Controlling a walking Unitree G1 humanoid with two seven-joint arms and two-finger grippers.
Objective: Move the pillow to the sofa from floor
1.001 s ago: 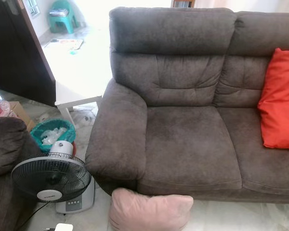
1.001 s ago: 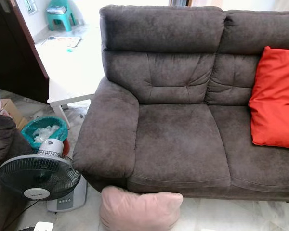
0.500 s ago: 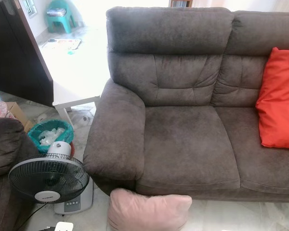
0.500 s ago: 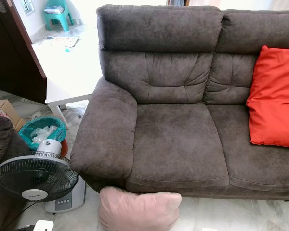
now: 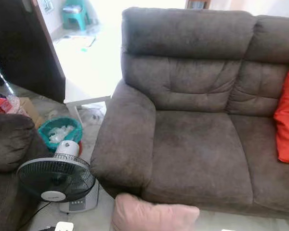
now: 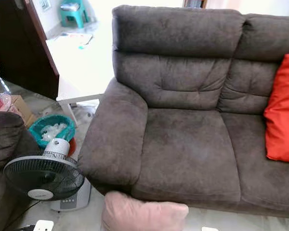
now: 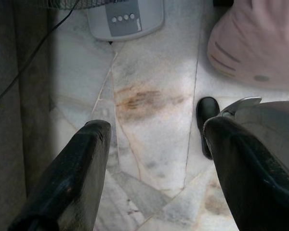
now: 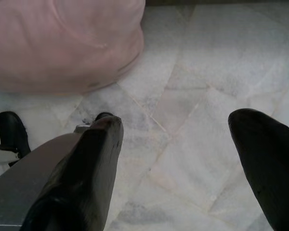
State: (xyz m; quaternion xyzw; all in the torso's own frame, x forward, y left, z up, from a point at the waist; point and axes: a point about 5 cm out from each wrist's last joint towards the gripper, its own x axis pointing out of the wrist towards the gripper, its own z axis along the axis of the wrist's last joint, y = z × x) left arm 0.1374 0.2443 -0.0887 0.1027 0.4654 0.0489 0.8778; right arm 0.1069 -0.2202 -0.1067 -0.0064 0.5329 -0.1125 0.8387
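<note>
While the pink pillow (image 5: pixel 154 217) is lying on the marble floor (image 7: pixel 149 120) against the front of the brown sofa (image 5: pixel 197 154), the carrying is looking undone; the left gripper (image 7: pixel 154 178) and right gripper (image 8: pixel 183 168) are hanging released, grasping nothing, the pillow just beyond their fingertips. Floor tiles are showing between the fingers; a fan (image 5: pixel 55 179) is standing beyond the left fingers, and a red cushion (image 6: pixel 283 115) is resting on the seat.

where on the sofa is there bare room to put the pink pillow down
The seat cushion between the sofa's armrest and the red cushion is bare. The far seat is partly taken by that cushion. The pink pillow lies on the floor below.
</note>
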